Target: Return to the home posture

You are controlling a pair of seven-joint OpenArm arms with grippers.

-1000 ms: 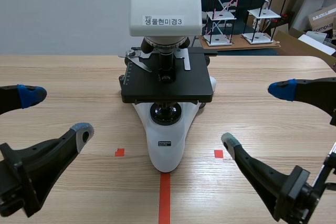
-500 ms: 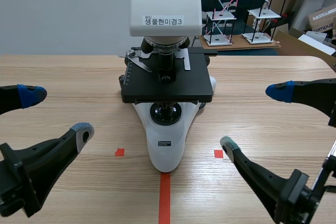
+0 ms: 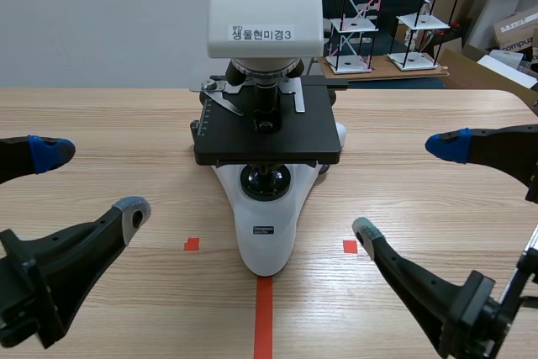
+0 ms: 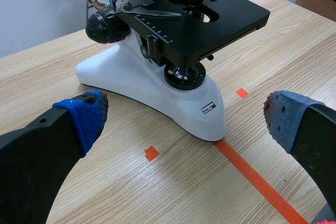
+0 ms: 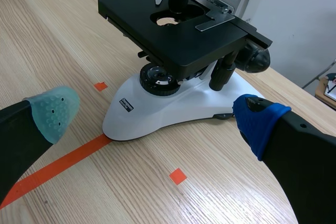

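Note:
A white microscope [image 3: 267, 124] with a black stage [image 3: 267, 132] stands in the middle of the wooden table [image 3: 101, 115]. My left gripper [image 3: 84, 181] is open at the left of it, low over the table, holding nothing. At the right, my right gripper [image 3: 408, 187] is open too, with nothing between its fingers. In the left wrist view the microscope [image 4: 173, 66] lies ahead of the wide-spread fingers of the left gripper [image 4: 184, 116]. From the right wrist the microscope [image 5: 184, 72] is ahead of the right gripper [image 5: 155, 114], whose fingers stand far apart.
White shelf models [image 3: 370, 14] and cardboard boxes [image 3: 517, 35] stand behind the table's far edge. Orange-red tape marks [image 3: 264, 317] lie on the table in front of the microscope's base.
The right gripper has shifted very slightly leftward and lower. The left arm and the microscope have not moved.

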